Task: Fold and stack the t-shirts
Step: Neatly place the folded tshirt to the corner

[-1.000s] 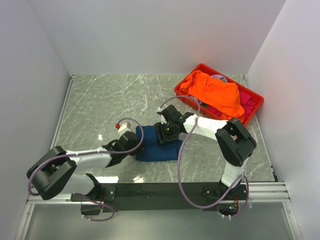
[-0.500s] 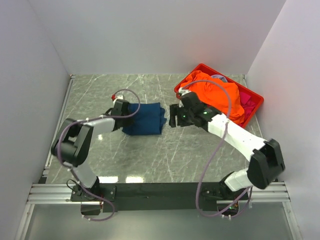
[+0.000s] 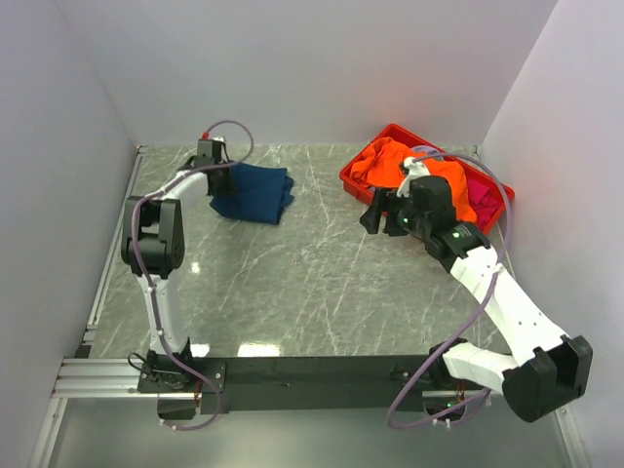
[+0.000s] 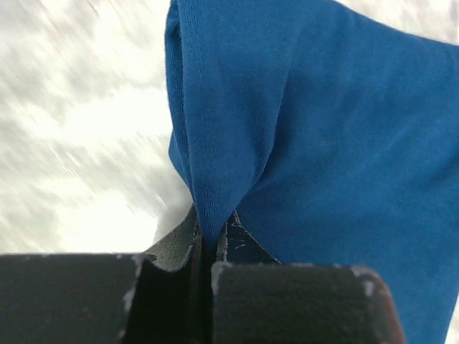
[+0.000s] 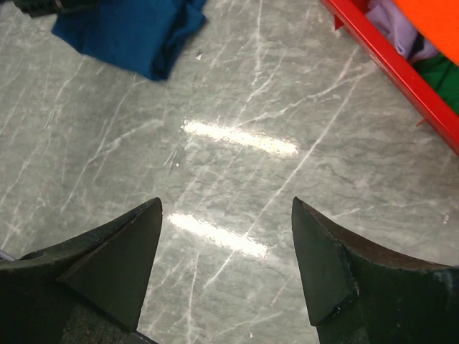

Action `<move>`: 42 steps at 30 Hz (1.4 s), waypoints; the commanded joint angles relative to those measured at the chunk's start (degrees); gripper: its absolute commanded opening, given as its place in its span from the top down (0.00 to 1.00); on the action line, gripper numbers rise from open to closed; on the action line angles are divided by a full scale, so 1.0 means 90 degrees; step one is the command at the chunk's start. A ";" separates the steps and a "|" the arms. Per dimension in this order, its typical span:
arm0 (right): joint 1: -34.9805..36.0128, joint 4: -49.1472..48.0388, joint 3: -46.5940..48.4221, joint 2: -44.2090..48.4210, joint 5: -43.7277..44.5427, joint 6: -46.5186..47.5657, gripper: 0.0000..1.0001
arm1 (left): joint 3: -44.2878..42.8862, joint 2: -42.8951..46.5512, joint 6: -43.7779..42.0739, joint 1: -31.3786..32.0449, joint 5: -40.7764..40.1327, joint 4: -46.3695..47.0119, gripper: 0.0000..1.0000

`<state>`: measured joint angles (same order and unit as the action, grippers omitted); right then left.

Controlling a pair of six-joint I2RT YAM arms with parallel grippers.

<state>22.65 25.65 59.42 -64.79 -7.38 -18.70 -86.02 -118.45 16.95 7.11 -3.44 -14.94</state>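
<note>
Folded navy t-shirt [image 3: 252,192] has been dragged to the far-left corner of the table [image 3: 292,283], and the right arm has pulled back beside the crate
Left gripper [image 4: 208,240] is pinched tight on a soft ridge of the navy knit, which lies as a rumpled rectangle on glossy veined marble; right gripper [image 5: 226,215] hangs with jaws wide apart just beside the red crate [image 3: 492,210]. This rigid plastic crate holds a heaped orange t-shirt [image 3: 429,175] over magenta-pink cloth [image 3: 480,192], with lilac cloth [image 5: 398,29] near its rim; how many garments lie beneath cannot be told
</note>
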 commanded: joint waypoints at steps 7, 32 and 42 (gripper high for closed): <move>-0.0778 -0.0457 -0.0488 0.0617 -0.1094 0.0418 0.20 | -0.2160 -0.1495 -0.1335 -0.0771 0.0295 -0.1045 1.00; -0.0955 -0.0740 -0.0733 0.0872 -0.1876 0.0300 0.20 | -0.3567 -0.2366 -0.2928 -0.2636 0.0549 -0.2042 1.00; -0.0955 -0.0779 -0.0762 0.0783 -0.1856 0.0310 0.20 | -0.3655 -0.2054 -0.2431 -0.2753 -0.0584 -0.1544 0.28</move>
<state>14.41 21.32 52.88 -57.95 -23.44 -16.03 -117.03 -138.04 -6.20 -16.86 -4.38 -29.87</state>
